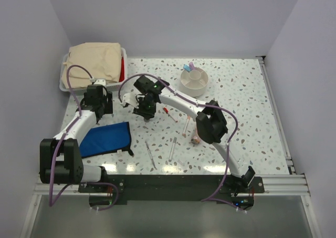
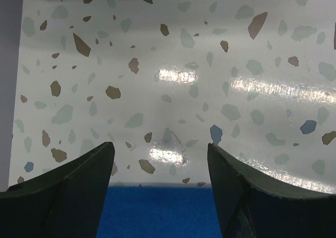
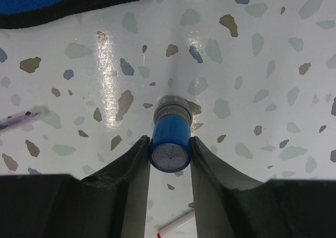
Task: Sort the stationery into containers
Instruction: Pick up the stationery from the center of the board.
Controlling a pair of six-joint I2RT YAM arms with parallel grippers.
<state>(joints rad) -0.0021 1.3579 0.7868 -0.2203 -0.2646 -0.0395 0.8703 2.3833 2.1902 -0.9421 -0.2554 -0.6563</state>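
Observation:
In the right wrist view my right gripper (image 3: 170,145) is shut on a blue-capped stick (image 3: 169,126), which points down at the speckled table. From above, this gripper (image 1: 145,115) hangs mid-table, left of a red-tipped pen (image 1: 169,113). My left gripper (image 1: 101,111) is open and holds nothing; its fingers (image 2: 79,180) frame bare table and the blue pouch's edge (image 2: 157,211). The round white cup (image 1: 194,82) at the back holds a blue and a pink item. The white bin (image 1: 124,53) sits at the back left. Slim pens (image 1: 151,155) (image 1: 172,148) and a pink-red tube (image 1: 195,140) lie in front.
A folded beige cloth (image 1: 94,62) fills the bin. The flat blue pouch (image 1: 107,138) lies beside the left arm. A slim pen (image 3: 21,120) and a white red-tipped pen (image 3: 176,228) lie near the right gripper. White walls close off three sides of the table.

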